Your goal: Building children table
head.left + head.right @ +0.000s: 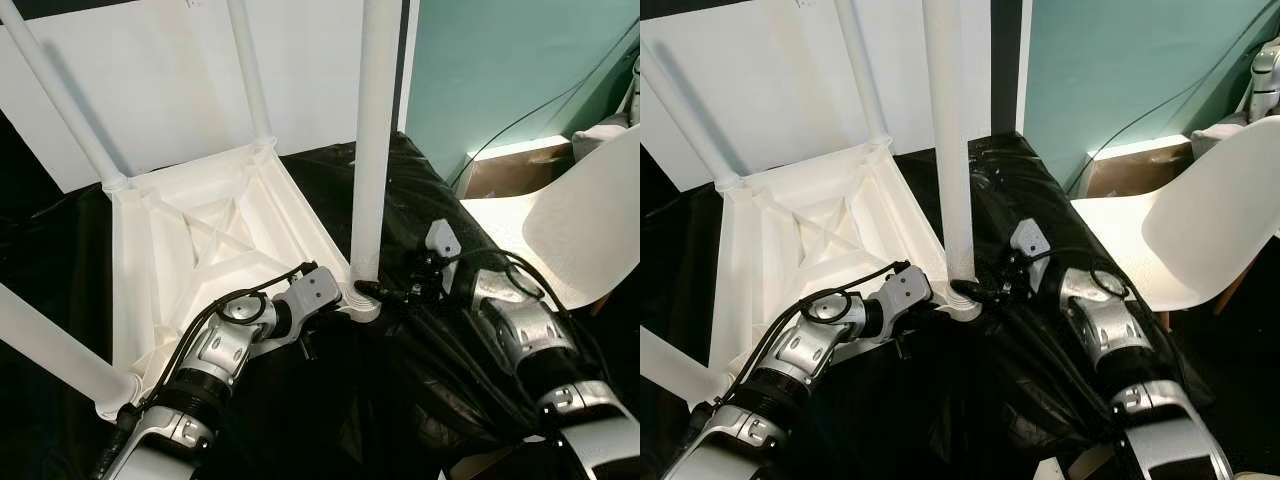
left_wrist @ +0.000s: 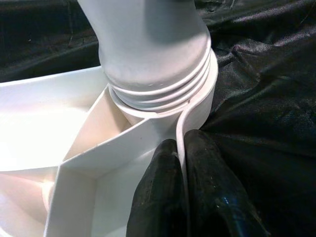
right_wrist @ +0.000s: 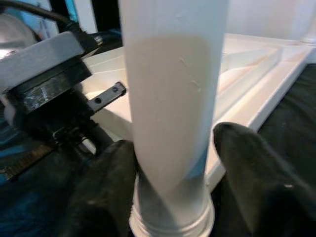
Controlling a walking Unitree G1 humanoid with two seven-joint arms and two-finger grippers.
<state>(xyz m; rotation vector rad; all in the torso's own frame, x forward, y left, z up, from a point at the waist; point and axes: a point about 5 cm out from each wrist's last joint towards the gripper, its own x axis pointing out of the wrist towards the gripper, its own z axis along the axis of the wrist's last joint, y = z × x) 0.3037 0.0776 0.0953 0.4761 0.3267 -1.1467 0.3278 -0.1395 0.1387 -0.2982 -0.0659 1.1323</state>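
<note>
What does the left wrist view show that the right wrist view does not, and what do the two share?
Left wrist view: the exposed screw threads where the leg meets its corner socket, and the left claw pinching the thin rim of the upturned white tabletop, with black cloth beside it.

Right wrist view: the right claw with its two fingers either side of the leg's lower shaft, plus the left arm's wrist block beyond it.

Both: the same upright white table leg and the ribbed underside of the tabletop.

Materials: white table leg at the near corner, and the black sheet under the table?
White round table leg: looks like moulded plastic, matte; threaded ridges visible at its base in the left wrist view. Black crinkled sheet: probably thin plastic film or coated fabric, glossy, with sharp shiny wrinkles.
</note>
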